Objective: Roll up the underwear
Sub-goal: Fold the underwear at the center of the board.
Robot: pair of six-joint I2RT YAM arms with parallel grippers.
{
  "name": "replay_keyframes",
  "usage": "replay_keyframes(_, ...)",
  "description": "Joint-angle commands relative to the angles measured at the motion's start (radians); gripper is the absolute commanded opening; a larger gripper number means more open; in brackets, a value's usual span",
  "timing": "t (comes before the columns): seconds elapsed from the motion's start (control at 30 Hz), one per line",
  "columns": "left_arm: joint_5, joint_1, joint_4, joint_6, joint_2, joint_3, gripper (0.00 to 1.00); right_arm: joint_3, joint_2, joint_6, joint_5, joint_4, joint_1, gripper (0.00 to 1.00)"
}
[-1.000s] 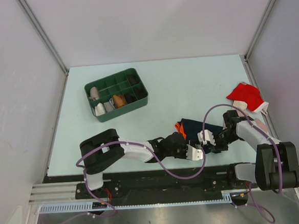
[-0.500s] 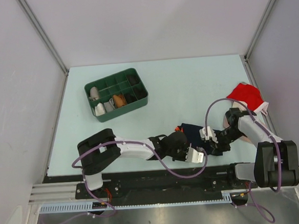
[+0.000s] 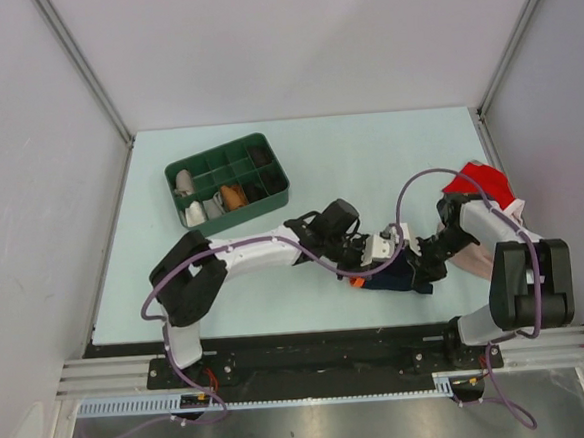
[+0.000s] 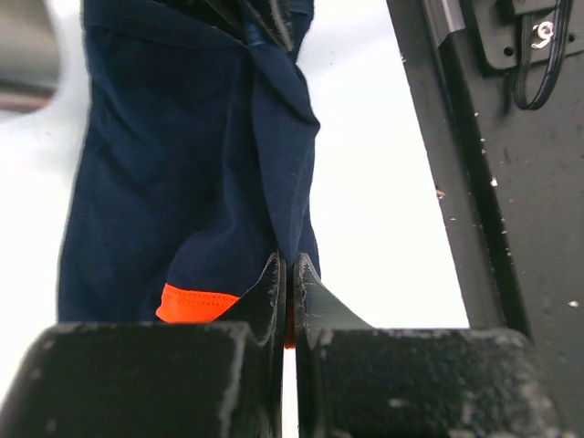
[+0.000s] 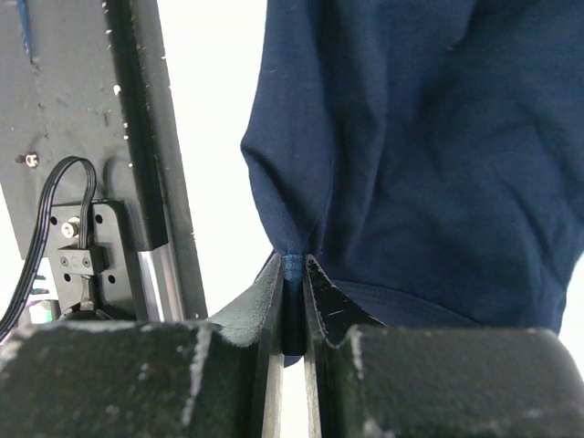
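While both arms converge at lower centre-right of the top view, the underwear [image 3: 394, 277] sits as a dark bunched strip on the table [image 3: 368, 164] near its front edge, between the left gripper [image 3: 377, 261] and the right gripper [image 3: 423, 267]. The green tray [image 3: 279, 180] is well apart at upper left and the red cloth [image 3: 475, 181] is at the right edge. At this size I cannot tell whether the fabric is lifted or dragging on the surface. Left wrist view: jaws pressed together on a thin pinch of navy cloth at lower centre, the orange trim [image 4: 196, 303] just left of the fingertips; the fabric fans upward from the pinch in soft creases. Right wrist view: jaws likewise clamped on a folded navy edge at lower centre, the cloth spreading up and right in loose drapes. Judgement: light, limp knit with no stiffness of its own, so it will sag and unroll wherever unsupported. It is not fragile and not especially slippery, though a thin pinch may creep out. Best hold looks like the doubled hem or trim edge, one gripper at each end, keeping mild tension across it.
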Motion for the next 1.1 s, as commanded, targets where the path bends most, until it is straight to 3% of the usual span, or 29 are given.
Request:
replay_keyframes(0.0, 0.169, 0.037, -0.124, -0.024, 0.063, 0.096, 0.00, 0.072, 0.046, 0.061, -0.019, -0.024, -0.005, 0.13)
replay_keyframes(0.2, 0.230, 0.055, -0.184, -0.036, 0.085, 0.131, 0.00, 0.089, 0.088, 0.061, -0.020, -0.039, -0.006, 0.12)
replay_keyframes(0.4, 0.286, 0.054, -0.106, -0.090, 0.053, 0.032, 0.06, 0.073, 0.082, 0.018, -0.045, -0.070, -0.008, 0.12)
replay_keyframes(0.5, 0.283, 0.054, -0.040, -0.137, 0.028, -0.017, 0.14, 0.059, 0.076, 0.020, -0.045, -0.051, -0.008, 0.12)
replay_keyframes(0.67, 0.241, 0.066, 0.046, -0.211, -0.030, -0.065, 0.42, 0.046, 0.062, 0.021, -0.040, -0.034, -0.006, 0.12)
replay_keyframes(0.9, 0.249, 0.165, 0.227, -0.364, -0.159, -0.131, 0.55, 0.040, 0.059, 0.006, -0.045, -0.045, -0.008, 0.12)
replay_keyframes(1.07, 0.218, 0.213, 0.301, -0.474, -0.126, -0.108, 0.57, 0.042, 0.059, -0.002, -0.052, -0.048, -0.008, 0.11)
